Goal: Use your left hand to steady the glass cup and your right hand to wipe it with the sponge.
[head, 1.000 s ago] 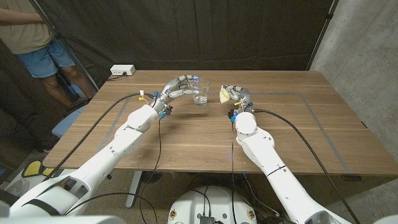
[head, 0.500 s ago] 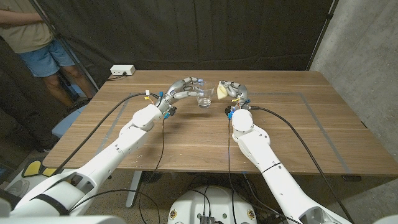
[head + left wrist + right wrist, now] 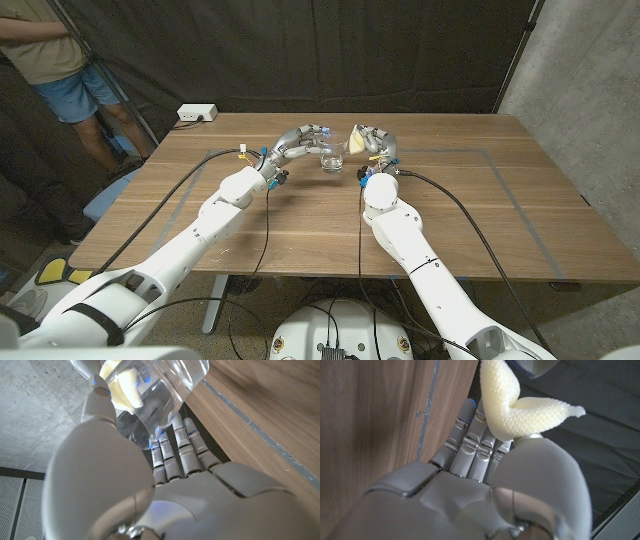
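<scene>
A clear glass cup [image 3: 332, 156] is held in the air above the back middle of the wooden table [image 3: 470, 210]. My left hand [image 3: 303, 136] curls around its left and far side. In the left wrist view the cup [image 3: 165, 380] sits between the thumb and the fingers [image 3: 176, 445] of that hand [image 3: 165, 490]. My right hand [image 3: 377, 145] pinches a pale yellow sponge [image 3: 357, 140] just right of the cup's rim. The sponge [image 3: 512, 407] sticks out, folded, above the right hand [image 3: 485, 480], and it shows through the glass as a yellow sponge [image 3: 122, 387].
A white power strip [image 3: 197, 113] lies at the table's back left corner. A person [image 3: 50, 60] stands beyond the table's left side. Black cables run along both arms. A concrete wall [image 3: 590, 70] rises at the right.
My right hand has raised the sponge a little, beside the cup's rim. My left hand has shifted slightly right, with the cup.
</scene>
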Robot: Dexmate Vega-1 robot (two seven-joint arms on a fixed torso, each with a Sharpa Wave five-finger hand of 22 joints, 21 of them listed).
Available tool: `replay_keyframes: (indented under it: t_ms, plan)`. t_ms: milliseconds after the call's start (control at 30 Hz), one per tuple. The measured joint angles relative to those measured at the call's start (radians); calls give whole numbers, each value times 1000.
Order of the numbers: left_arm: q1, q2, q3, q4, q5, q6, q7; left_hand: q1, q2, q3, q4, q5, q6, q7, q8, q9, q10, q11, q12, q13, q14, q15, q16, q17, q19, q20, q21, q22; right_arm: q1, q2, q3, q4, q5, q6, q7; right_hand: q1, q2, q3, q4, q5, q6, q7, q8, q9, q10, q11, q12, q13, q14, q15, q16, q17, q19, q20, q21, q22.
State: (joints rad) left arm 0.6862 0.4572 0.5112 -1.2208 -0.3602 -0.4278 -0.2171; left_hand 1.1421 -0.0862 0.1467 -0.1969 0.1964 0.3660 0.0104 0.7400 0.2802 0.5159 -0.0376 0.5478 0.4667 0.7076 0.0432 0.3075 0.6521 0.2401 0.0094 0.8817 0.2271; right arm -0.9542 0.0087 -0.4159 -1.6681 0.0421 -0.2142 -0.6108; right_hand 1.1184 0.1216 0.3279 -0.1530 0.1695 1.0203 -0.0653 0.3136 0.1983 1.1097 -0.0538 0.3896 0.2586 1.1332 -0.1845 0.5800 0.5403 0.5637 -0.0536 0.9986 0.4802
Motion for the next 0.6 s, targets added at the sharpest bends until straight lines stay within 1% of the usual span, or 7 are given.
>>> replay_keyframes:
  t_ms: [33, 100, 133, 233, 367, 600]
  plan:
    - [-1, -1, 0, 1, 0, 0, 1, 0, 0, 0, 0, 0, 0, 0, 0, -1, 0, 0, 0, 0, 0, 0, 0, 1, 0, 0, 1, -2, 0, 4, 0, 3, -2, 34, -45, 0, 0, -3, -3, 0, 0, 0, 0, 0, 0, 0, 0, 0, 0, 0, 1, 0, 0, 0, 2, 0]
    - [-3, -5, 0, 5, 1, -1, 4, 0, 0, 2, -2, 0, 0, 0, 4, -4, 0, 0, 0, 0, 0, 0, -2, 4, 0, 0, 1, -4, 0, 13, 1, 9, 1, 42, -55, 0, 0, -3, -3, 0, 3, 4, -2, 0, 0, 0, 0, 0, 0, 0, 1, 0, 0, 0, 5, 0]
    - [-5, -8, 0, 8, 1, -3, 6, 0, 0, 3, -3, 0, 0, 0, 4, -5, 0, 0, 0, 1, 0, 0, -3, 6, 0, 0, 1, -4, 0, 27, 5, 15, 10, 50, -63, 5, -5, -3, -3, 0, 3, 4, -2, 0, 0, 0, 0, 0, 0, 0, 1, 0, 0, 0, 8, 1]
    - [-8, -12, 0, 11, 3, -4, 8, 0, 0, 4, -4, 0, 0, 0, 8, -5, 0, 0, 0, 2, 0, 0, -6, 9, 0, 0, 2, -4, -3, 44, 13, 22, 26, 59, -73, 8, -3, -3, -3, 0, 5, 5, -2, -1, 0, 0, 0, 0, 0, 0, 5, 5, -4, 4, 11, 5]
    - [-13, -16, 0, 16, 5, -4, 13, 0, 0, 4, -4, -3, 0, 0, 9, -5, 0, 0, 1, 2, 0, 0, -6, 9, 0, 0, 8, -4, -9, 65, 18, 32, 41, 69, -79, 8, -3, -3, -3, 5, 5, 5, -2, -1, 0, 0, 0, 4, 0, 0, 4, 8, -9, -2, 20, 5]
    - [-20, -21, 3, 19, 6, -4, 10, 0, 0, 4, -4, 0, -2, -2, 10, -5, 0, 0, 0, 3, 0, 0, -9, 13, -3, 3, 13, -4, -16, 76, 13, 40, 55, 94, -71, 8, -3, -3, -3, 5, 5, 6, -2, -1, 0, 0, 0, 4, 0, 0, 4, 12, -13, 2, 30, 9]
